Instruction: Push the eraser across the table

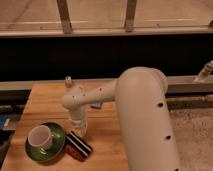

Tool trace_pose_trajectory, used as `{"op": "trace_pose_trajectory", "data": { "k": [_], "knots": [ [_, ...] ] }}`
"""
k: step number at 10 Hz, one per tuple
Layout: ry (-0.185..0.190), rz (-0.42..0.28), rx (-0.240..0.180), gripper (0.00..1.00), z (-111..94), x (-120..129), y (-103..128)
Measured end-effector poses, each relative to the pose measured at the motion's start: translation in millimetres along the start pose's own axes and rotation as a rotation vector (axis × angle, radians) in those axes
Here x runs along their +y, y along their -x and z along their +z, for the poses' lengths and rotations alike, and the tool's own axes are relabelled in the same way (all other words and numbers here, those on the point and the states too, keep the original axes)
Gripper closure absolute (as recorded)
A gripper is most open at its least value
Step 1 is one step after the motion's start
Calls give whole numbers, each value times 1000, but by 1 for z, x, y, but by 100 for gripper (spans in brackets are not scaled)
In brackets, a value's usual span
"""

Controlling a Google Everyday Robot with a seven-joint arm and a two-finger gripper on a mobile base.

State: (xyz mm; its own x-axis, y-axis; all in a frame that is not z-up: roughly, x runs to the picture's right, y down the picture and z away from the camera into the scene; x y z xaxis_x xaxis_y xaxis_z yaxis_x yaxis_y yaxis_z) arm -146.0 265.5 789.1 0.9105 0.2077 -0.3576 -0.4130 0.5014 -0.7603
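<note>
Gripper (pixel 79 131) is pointed down at the desk (pixel 105 135), just above the eraser (pixel 79 143); its finger state cannot be told. Black with pale stripes, the eraser is seen angled beside the green saucer (pixel 46 142).

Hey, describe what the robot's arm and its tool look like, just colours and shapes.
The arm is a thick, smooth, cream-white shell of rounded tube segments joined by bulging elbows, with a few small dark holes dotted along its surface. No cables or markings show. The tool is a short whitish stub hanging under the wrist joint, above the table near the eraser.
</note>
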Motion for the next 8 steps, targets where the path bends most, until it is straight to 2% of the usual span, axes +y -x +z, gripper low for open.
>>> {"op": "trace_pose_trajectory", "data": {
  "k": [2,4,5,6,8],
  "knots": [
    [-6,-51,4,100,-3,19,1],
    [-65,-14,-5,100,-17,19,-5],
    [-96,9,-9,100,-24,15,-8],
    [-142,55,-17,100,-38,2,-14],
    [-181,127,-32,100,-56,-26,-27]
  ]
}}
